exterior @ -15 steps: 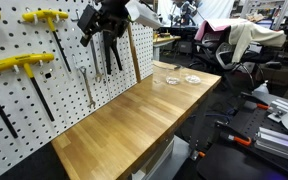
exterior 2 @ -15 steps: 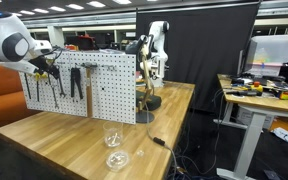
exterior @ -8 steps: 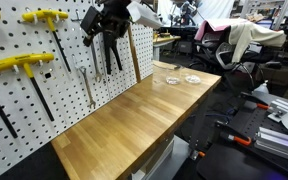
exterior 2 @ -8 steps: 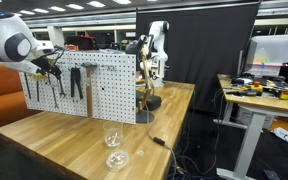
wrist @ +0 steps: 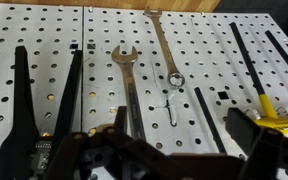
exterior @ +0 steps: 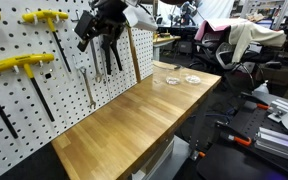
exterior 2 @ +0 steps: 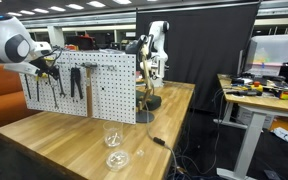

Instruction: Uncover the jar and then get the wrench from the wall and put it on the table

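Note:
The small glass jar (exterior: 171,78) (exterior 2: 111,138) stands uncovered on the table (exterior: 114,125) (exterior 2: 54,140), with its flat clear lid (exterior: 192,79) (exterior 2: 117,159) lying beside it. In the wrist view the wrench (wrist: 129,85) hangs on the wall (wrist: 209,50), its open end visible and its other end hidden behind my gripper (wrist: 179,150). The gripper is open and empty, close in front of the pegboard (exterior: 44,105) (exterior 2: 104,90). In both exterior views the gripper (exterior: 88,32) (exterior 2: 50,70) is held high against the tools, far from the jar.
A longer silver wrench (wrist: 162,45) hangs next to the task wrench. Yellow-handled T-tools (exterior: 19,63) (wrist: 276,115) and black-handled pliers (wrist: 44,100) flank them. A wooden-handled hammer (exterior: 133,55) hangs nearby. A stand (exterior 2: 144,100) and a cable (exterior 2: 160,142) are on the table.
My gripper has shifted slightly along the pegboard and stays open. The jar and lid have not moved.

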{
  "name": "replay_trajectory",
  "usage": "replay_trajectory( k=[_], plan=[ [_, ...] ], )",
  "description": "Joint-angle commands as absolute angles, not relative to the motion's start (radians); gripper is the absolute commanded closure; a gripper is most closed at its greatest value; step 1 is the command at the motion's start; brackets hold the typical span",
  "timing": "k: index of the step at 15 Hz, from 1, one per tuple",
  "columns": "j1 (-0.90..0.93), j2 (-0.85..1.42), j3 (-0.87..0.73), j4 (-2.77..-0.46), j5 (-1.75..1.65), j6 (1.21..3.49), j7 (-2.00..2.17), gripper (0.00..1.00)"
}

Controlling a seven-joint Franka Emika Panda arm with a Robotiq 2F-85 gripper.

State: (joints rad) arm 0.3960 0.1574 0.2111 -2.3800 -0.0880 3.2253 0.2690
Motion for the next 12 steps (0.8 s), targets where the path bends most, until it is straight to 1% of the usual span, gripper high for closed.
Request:
replay_trajectory(
  k=[1, 5, 10, 12],
  plan=[
    [0.427, 0.190, 0.176, -2.331, -0.117, 3.206, 0.258, 0.00],
    [0.470, 0.227, 0.128, -2.296, -0.126, 3.199, 0.265, 0.00],
    [0.548, 0.252, 0.014, -2.259, -0.136, 3.197, 0.272, 0.00],
    [0.564, 0.263, 0.001, -2.249, -0.128, 3.198, 0.272, 0.00]
  ],
)
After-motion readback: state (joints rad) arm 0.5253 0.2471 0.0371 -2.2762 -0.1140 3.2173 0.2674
